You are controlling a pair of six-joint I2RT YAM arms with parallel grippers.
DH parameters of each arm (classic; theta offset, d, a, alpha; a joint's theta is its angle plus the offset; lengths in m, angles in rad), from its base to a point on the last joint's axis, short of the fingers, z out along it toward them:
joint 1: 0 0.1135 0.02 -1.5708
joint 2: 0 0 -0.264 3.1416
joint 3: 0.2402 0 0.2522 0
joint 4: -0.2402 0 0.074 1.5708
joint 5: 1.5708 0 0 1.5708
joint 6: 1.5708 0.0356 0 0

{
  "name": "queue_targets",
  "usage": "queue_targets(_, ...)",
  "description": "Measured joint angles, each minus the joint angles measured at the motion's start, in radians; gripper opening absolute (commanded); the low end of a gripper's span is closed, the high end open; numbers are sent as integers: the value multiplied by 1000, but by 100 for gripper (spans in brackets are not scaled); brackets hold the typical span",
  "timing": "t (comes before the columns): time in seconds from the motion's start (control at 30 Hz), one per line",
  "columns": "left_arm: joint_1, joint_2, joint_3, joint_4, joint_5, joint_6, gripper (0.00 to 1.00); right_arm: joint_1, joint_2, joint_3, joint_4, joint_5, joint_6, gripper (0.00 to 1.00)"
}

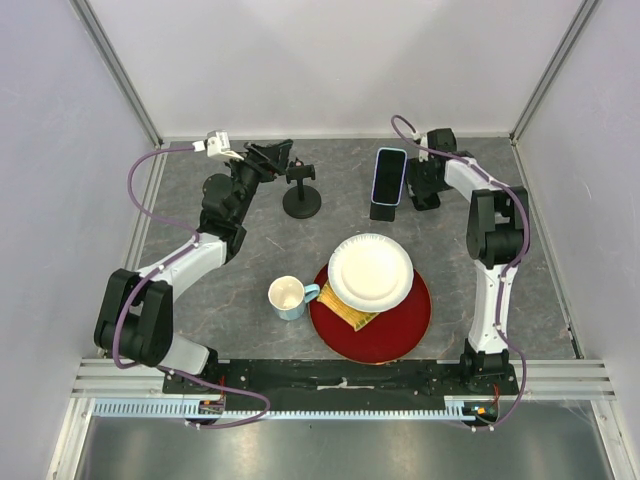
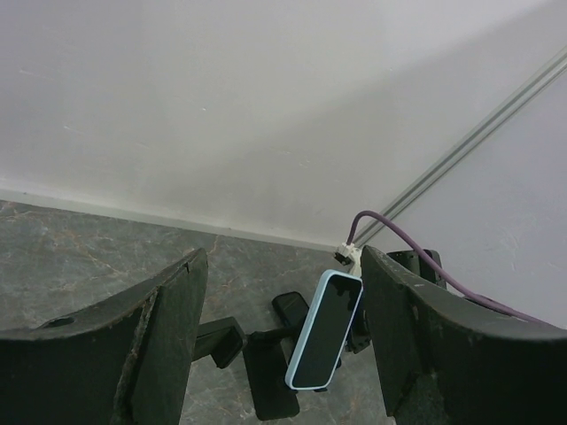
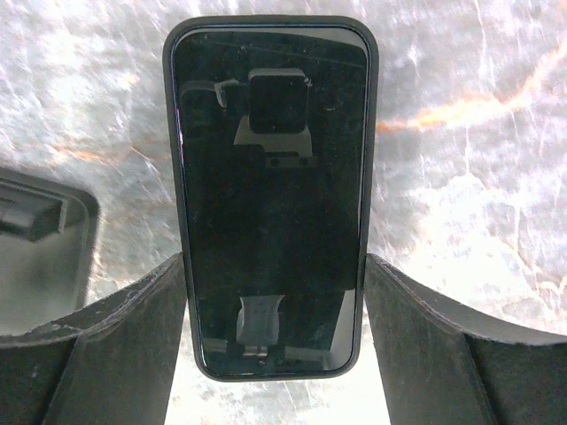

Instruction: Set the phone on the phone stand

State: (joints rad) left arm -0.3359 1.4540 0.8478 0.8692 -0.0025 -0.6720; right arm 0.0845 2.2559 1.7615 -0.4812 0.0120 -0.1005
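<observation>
A phone (image 1: 388, 176), dark screen in a light blue case, stands tilted on a dark base at the back right. My right gripper (image 1: 408, 186) is shut on the sides of another, black-edged phone. In the right wrist view the phone (image 3: 270, 177) fills the gap, with both fingers (image 3: 133, 336) pressed against its edges. The black phone stand (image 1: 302, 194), a round base with a clamp on top, stands left of the phone and holds nothing. My left gripper (image 1: 272, 153) is open and empty just left of the stand's top. In the left wrist view the stand (image 2: 266, 363) and light blue phone (image 2: 325, 329) show between the spread fingers.
A white paper plate (image 1: 370, 271) lies on a red plate (image 1: 400, 325), with a yellow item (image 1: 350, 313) under it and a light blue mug (image 1: 288, 297) to the left. A dark rectangular object (image 3: 35, 239) lies on the table under the light blue phone. Enclosure walls stand close behind.
</observation>
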Motion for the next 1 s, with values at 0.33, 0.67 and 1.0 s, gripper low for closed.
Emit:
queue_targets(0.33, 0, 7, 3, 0, 13, -2, 76, -66, -73, -68, -171, 55, 29, 72)
queue_targets(0.67, 0, 10, 4, 0, 14, -3, 76, -65, -47, -19, -238, 70, 47, 93)
queue_targets(1.0, 0, 10, 4, 0, 28, -3, 76, -47, -34, 7, -257, 104, 48, 91)
